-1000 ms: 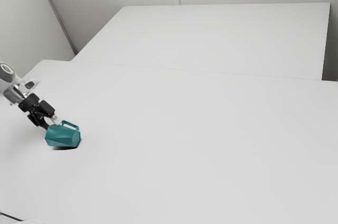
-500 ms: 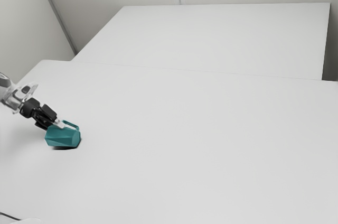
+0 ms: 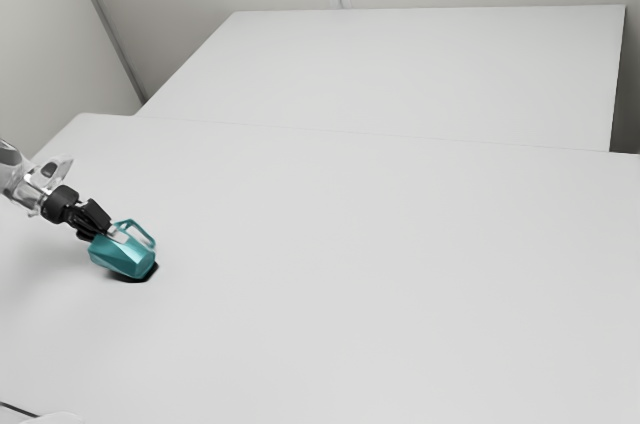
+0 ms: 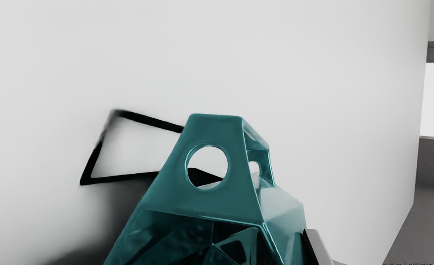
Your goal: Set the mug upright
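"Starting at the exterior view's left, what do you find, please?"

"First comes the black gripper [image 3: 118, 235], which reaches to the mouth end of the teal mug [image 3: 125, 257]. Whether its jaws are apart or together, I cannot tell with certainty."

"And the mug, how does it lie?"

"It is not upright. It leans, the mouth end near the gripper and raised a little, the base toward the exterior view's right and lower. The handle [image 3: 144, 230] is on the upper side. Under the base is a dark shadow [image 3: 142, 276] on the white desk [image 3: 350, 244]; if the base touches there, I cannot say."

"So which step is in hand?"

"I judge it is the turning of the mug. The next move should bring the mouth end higher, until the base is flat on the desk. Only then should the mug be released, because at this slope it could fall on its side."

"Does this 1 container hold something?"

"In the wrist view I see dark teal facets of its inside [image 4: 180, 235]. The deeper part is hidden from me, therefore about contents I cannot be sure."
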